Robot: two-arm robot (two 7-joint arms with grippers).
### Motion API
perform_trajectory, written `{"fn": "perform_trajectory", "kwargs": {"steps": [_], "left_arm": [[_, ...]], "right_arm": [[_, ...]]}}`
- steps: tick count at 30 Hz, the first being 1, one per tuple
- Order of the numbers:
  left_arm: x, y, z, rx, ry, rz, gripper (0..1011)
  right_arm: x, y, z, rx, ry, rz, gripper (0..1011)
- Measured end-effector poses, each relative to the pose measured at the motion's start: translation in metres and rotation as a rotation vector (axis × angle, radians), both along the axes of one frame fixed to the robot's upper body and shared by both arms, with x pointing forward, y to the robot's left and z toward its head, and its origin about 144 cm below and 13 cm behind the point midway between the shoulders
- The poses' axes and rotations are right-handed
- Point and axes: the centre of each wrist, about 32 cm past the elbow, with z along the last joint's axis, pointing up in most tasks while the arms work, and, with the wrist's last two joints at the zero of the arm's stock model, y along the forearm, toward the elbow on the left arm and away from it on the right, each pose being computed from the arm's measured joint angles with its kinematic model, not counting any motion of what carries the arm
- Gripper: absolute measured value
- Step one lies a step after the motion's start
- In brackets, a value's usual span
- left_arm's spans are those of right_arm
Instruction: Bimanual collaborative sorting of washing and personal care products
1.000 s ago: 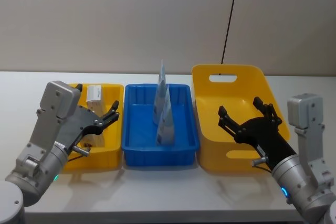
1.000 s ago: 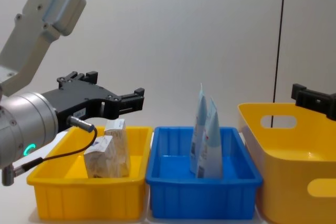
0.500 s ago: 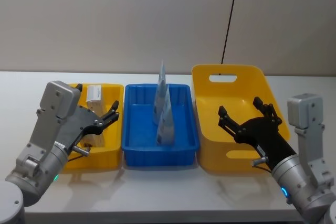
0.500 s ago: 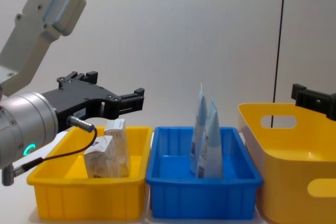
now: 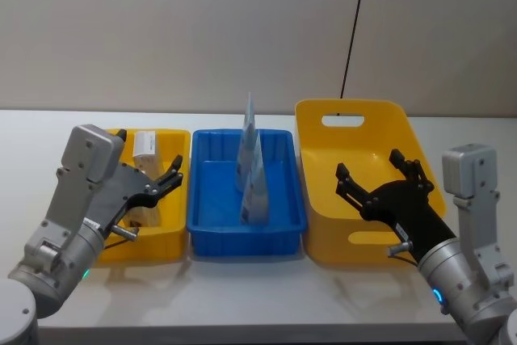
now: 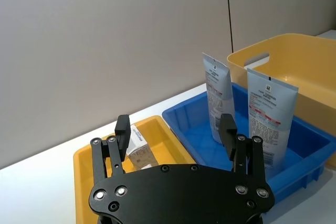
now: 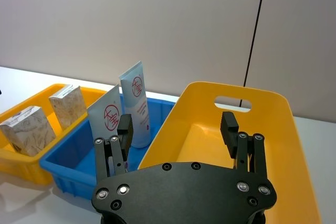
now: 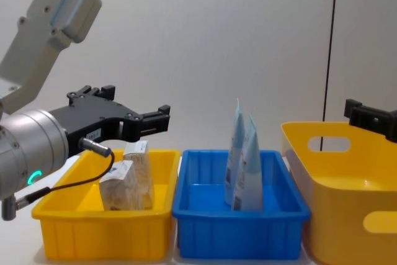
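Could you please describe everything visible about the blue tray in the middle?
The blue tray is a shallow rectangular bin of glossy plastic with a rolled rim. It sits flat on the white table, between the small yellow tray and the large yellow bin, close against both. Two pale-blue pouches stand upright inside, near its middle, resting on its floor.

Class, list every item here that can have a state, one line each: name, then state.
Left end effector: open, above the small yellow tray.
Right end effector: open, over the large yellow bin.
Pale-blue pouches: both upright in the blue tray.
Whitish leaf-print pack: standing in the small yellow tray.
Beige pack: standing beside it.
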Motion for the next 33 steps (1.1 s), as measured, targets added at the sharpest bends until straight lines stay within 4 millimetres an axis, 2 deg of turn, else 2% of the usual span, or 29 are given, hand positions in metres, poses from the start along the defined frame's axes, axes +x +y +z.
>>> {"fn": "perform_trajectory", "kwargs": {"steps": [9,33], "left_arm": [[-0.001,0.0,0.002,0.005,0.059,0.017,1001],[-0.001,-0.001,0.014,-0.017,0.362,0.115,1001]], "right_arm": [[0.0,0.0,0.0,0.0,0.0,0.0,1003],[0.0,0.0,0.0,0.0,0.0,0.0,1003]]}}
